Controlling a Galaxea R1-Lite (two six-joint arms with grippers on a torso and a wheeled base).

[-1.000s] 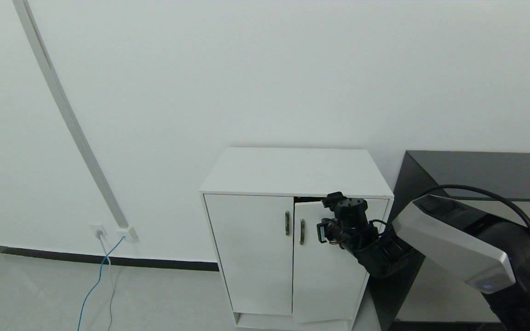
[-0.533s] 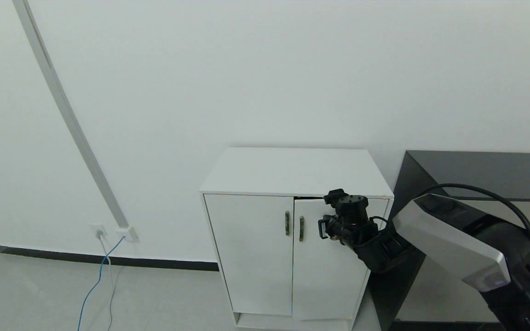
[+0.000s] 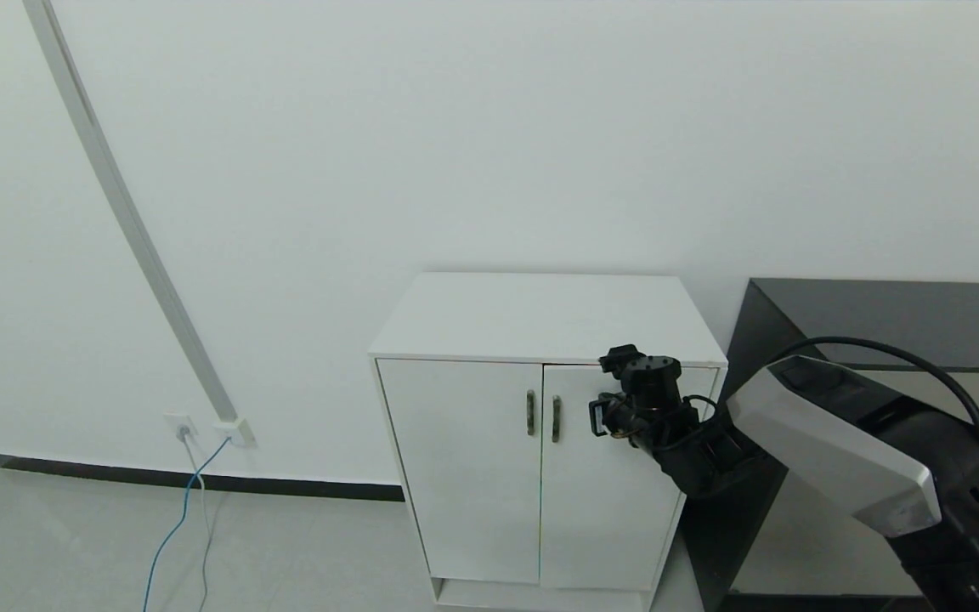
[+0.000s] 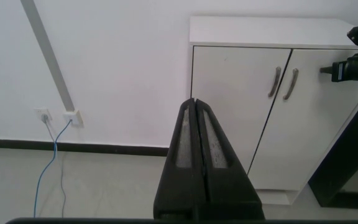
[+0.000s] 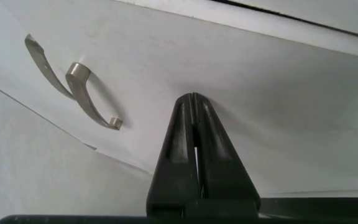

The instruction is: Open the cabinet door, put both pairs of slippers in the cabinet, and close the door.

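The white cabinet [image 3: 540, 316] stands against the wall with the left door flush and the right door slightly ajar. My right gripper [image 5: 193, 99] is shut with nothing in it, and its tips press on the face of the right door [image 3: 604, 518], beside the two metal handles [image 5: 82, 93]. In the head view the right wrist [image 3: 651, 408] sits at the top of that door, just right of its handle [image 3: 556, 418]. My left gripper [image 4: 194, 104] is shut and holds nothing. It hangs well back from the cabinet [image 4: 260, 31], pointing at the left door [image 4: 238, 106].
A dark cabinet [image 3: 880, 314] stands close on the right of the white one. A slanted wall conduit [image 3: 124, 212] runs down to sockets [image 3: 234, 432], with a blue cable [image 3: 171, 531] trailing over the grey floor at the left.
The right door was ajar a second ago and has swung nearly shut. My right gripper has moved toward the cabinet with it.
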